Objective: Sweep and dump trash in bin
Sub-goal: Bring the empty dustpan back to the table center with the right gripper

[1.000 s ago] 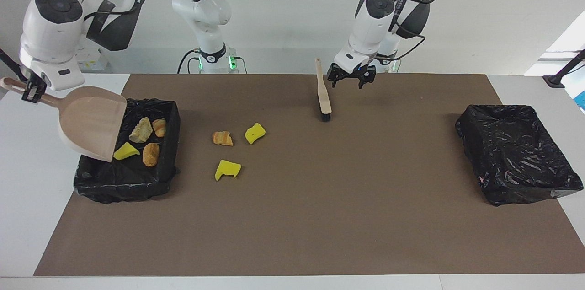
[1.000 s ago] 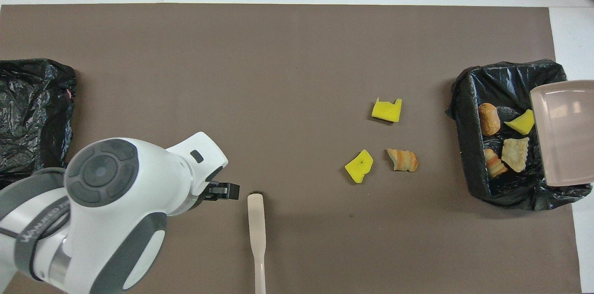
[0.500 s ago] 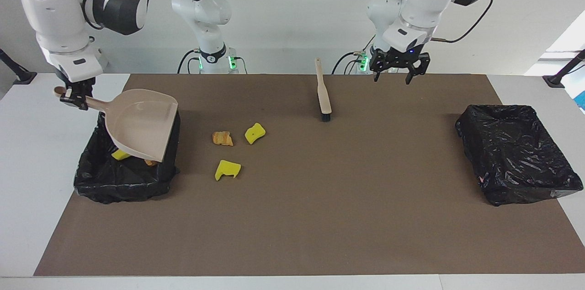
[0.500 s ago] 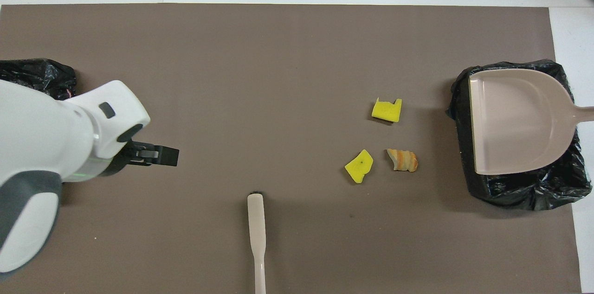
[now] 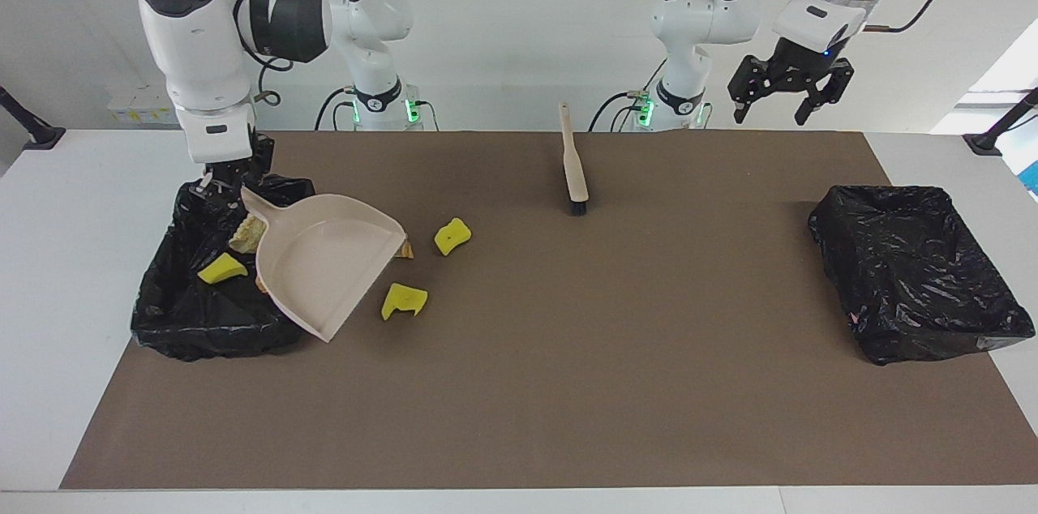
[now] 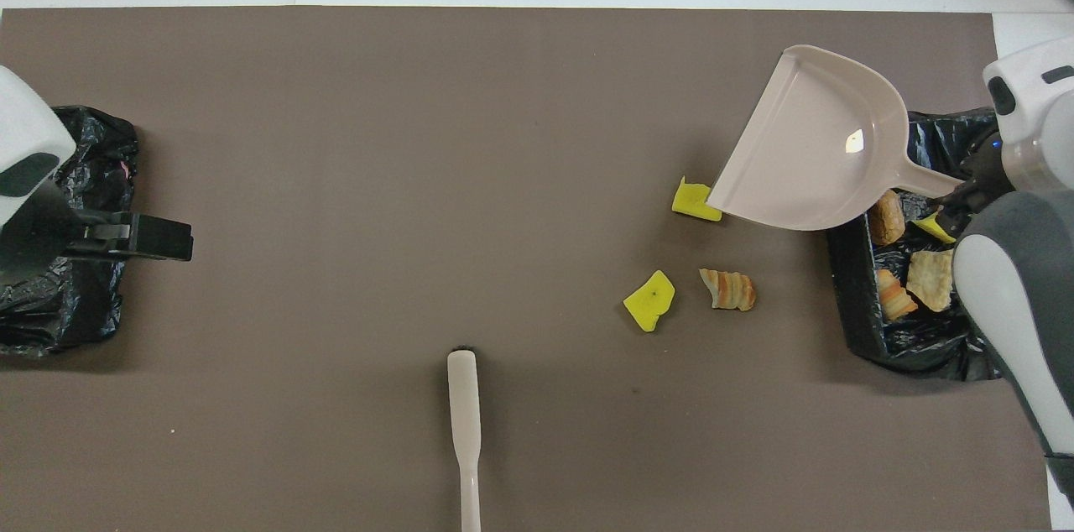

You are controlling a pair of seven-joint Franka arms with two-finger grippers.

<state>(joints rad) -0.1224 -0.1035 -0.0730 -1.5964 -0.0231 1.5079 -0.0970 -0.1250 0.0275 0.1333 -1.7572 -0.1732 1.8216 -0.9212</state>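
Note:
My right gripper (image 5: 220, 183) (image 6: 954, 208) is shut on the handle of the beige dustpan (image 5: 324, 259) (image 6: 818, 150). The pan hangs over the edge of the black bin (image 5: 186, 327) (image 6: 849, 297) and the mat beside it. Several pieces of trash lie in this bin, among them a yellow scrap (image 5: 220, 269) and a tan chunk (image 6: 930, 279). Two yellow scraps (image 5: 452, 236) (image 5: 403, 301) and a tan chunk (image 6: 728, 289) lie on the mat by the pan. My left gripper (image 5: 785, 99) (image 6: 138, 236) is open and empty, raised near the left arm's end.
The brush (image 5: 574, 165) (image 6: 464, 423) lies alone on the brown mat, mid-table near the robots. A second black-lined bin (image 5: 916, 271) (image 6: 84, 179) sits at the left arm's end.
The right arm swung the dustpan from tipped over the bin to out over the mat by the loose pieces. The left arm rose and moved from the brush toward its own end.

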